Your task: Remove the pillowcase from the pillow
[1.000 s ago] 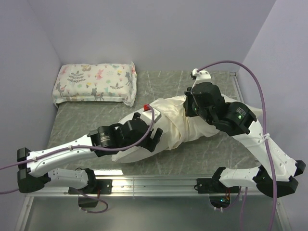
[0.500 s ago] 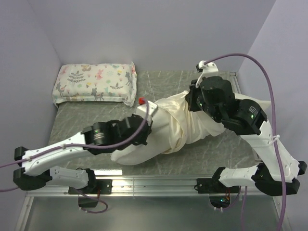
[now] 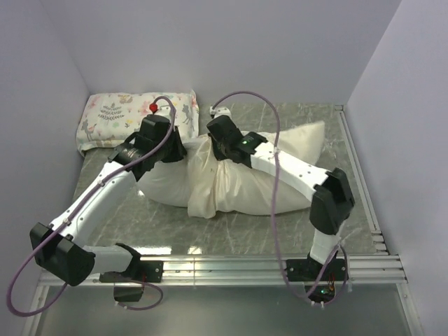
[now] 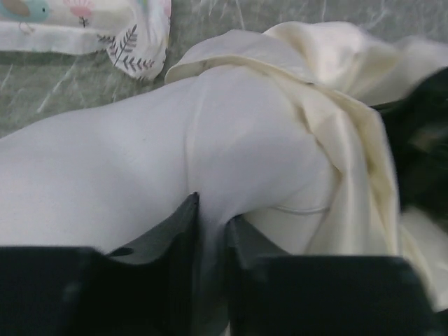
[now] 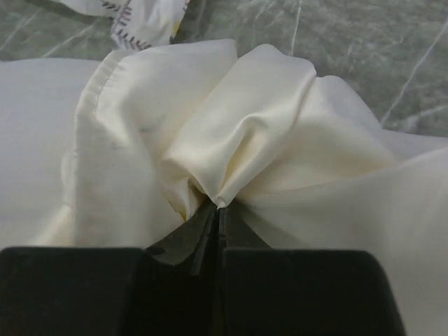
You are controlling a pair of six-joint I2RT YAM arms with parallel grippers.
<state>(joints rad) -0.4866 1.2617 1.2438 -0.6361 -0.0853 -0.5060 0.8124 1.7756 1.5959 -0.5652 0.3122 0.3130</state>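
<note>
Cream, faintly glossy and creased, the pillowcase point(image 3: 231, 192) seen from overhead sheathes the part of the pillow point(image 3: 161, 183) lying farther from the floral-print pillow point(image 3: 112, 119). The plain white end nearer that small cushion is bare. The bundle rests on the marbled desk point(image 3: 210, 234), just in front of the floral-print pillow and close to its corner. The left pincer point(image 3: 175, 150) sits on the bare white end. The right pincer point(image 3: 213, 150) sits beside it at the bunched mouth of the cloth.

From the left wrist, the left pincer point(image 4: 210, 234) is drawn nearly together, pinching a fold of the white pillow point(image 4: 105, 161). The rucked rim of the pillowcase point(image 4: 336, 105) lies on the side toward the floral-print pillow point(image 4: 140, 35).

From the right wrist, the right pincer point(image 5: 218, 217) is pressed tight on a gathered knot of pillowcase point(image 5: 245, 133). The stitched hem stands open toward the floral-print pillow point(image 5: 140, 17), and the white pillow point(image 5: 35, 126) shows under it.

The case looks thin, light and slippery, so a single layer would likely slide out of a grip. A thick gather by the hem seems the surest hold. The pillow looks plump, soft and springy. A shallow pinch of its cover may pull free under tension, so a deeper fold or a corner would anchor it better.
</note>
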